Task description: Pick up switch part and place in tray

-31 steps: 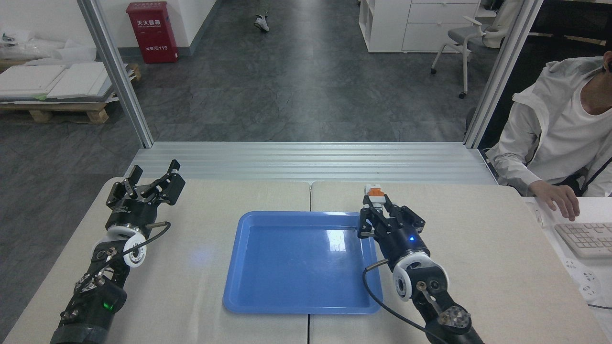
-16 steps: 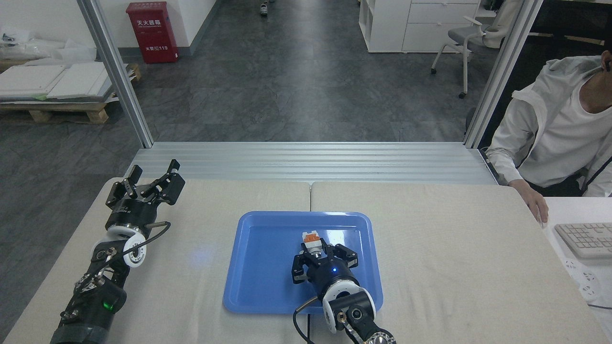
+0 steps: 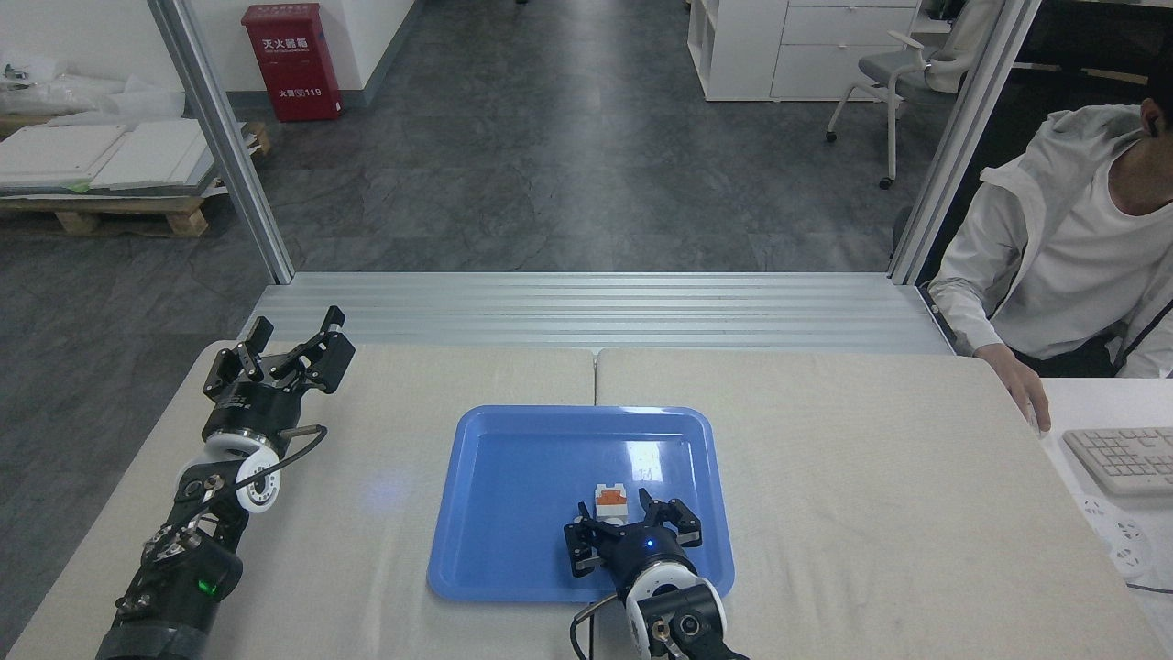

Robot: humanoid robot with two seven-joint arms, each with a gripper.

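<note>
Right gripper (image 3: 630, 524) with fingers spread about the switch part (image 3: 611, 500) in the blue tray (image 3: 513, 477); left gripper (image 3: 286, 350) open over the table (image 3: 871, 477)

The bench (image 3: 871, 477) is a beige, cloth-like surface made up of two sections meeting at a centre seam that runs front to back. A blue tray (image 3: 495, 513) with rounded corners and a low raised rim lies flat on it, straddling the seam near the front middle. A ribbed aluminium strip (image 3: 596, 312) borders the far edge. Bench surface on both sides of the tray is bare.
</note>
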